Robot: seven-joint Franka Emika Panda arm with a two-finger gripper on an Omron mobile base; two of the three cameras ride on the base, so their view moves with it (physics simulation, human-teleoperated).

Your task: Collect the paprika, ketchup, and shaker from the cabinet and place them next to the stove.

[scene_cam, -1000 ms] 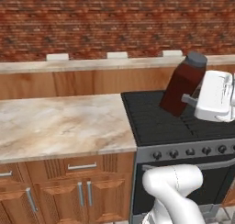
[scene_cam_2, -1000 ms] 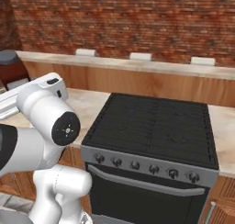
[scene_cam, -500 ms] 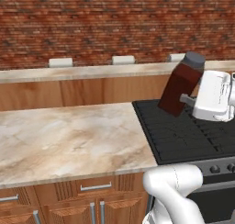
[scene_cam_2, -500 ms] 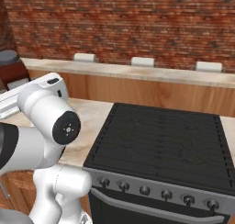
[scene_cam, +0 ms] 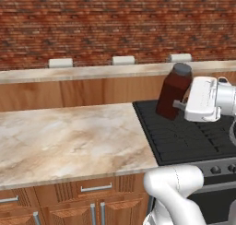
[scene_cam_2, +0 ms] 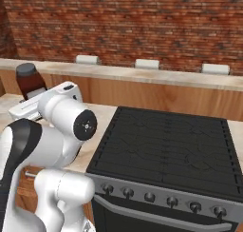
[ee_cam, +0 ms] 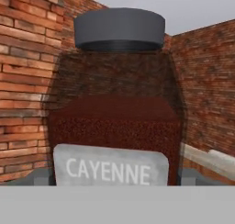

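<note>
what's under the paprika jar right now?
The paprika hangs tilted in the gripper. In the left base view the black grated cooktop shows behind it. The jar's base can't be seen from the hand view.

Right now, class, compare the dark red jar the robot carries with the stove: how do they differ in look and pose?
The jar is dark red with a pale label; the stove is black. The jar hangs tilted in the air, gripped by the fingers; the stove stands level between the counters. The jar is small and capped; the stove is wide, with round knobs along its front. Both are dark.
</note>
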